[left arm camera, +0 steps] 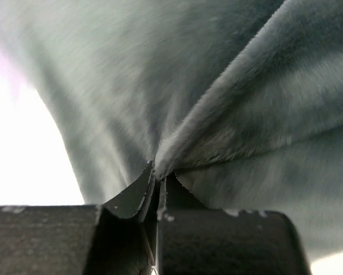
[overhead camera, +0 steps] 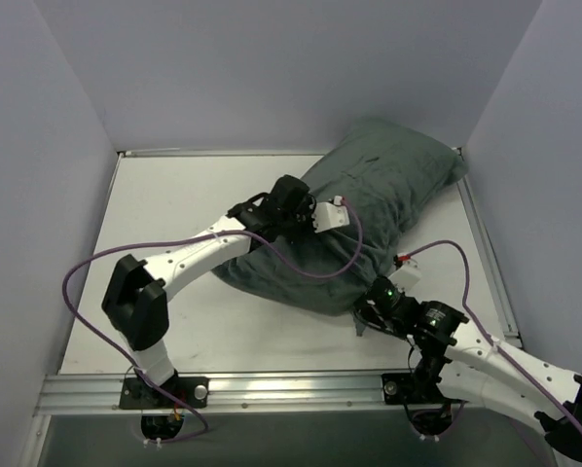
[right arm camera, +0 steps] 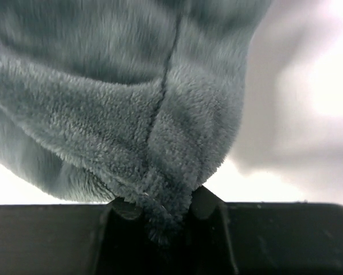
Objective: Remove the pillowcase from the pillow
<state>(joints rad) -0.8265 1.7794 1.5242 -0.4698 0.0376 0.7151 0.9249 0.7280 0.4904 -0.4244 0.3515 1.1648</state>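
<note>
Left fingers (left arm camera: 143,195): closed, tips almost meeting, with a thin ridge of grey fuzzy cloth pinched between them. The cloth is the pillowcase (left arm camera: 246,103), and folds fan up and away from the pinch point. From above, this pinch sits on the upper face of the pillowcase (overhead camera: 388,185), about mid-length, on its left side.

Right fingers (right arm camera: 203,201): closed on a thicker bunch of the same pillowcase (right arm camera: 102,126). A seam runs down into the grip, and the tuft fills the gap between the two tips. In the top view, my right fingers (overhead camera: 369,313) hold the near end of the cover, raised above the tabletop (overhead camera: 174,214).

Pillowcase: plain grey face up, plump and full. It lies diagonally from the near middle toward the far right corner, where its far end rests against the walls.

Pillow: hidden inside the cover; none of it shows.
</note>
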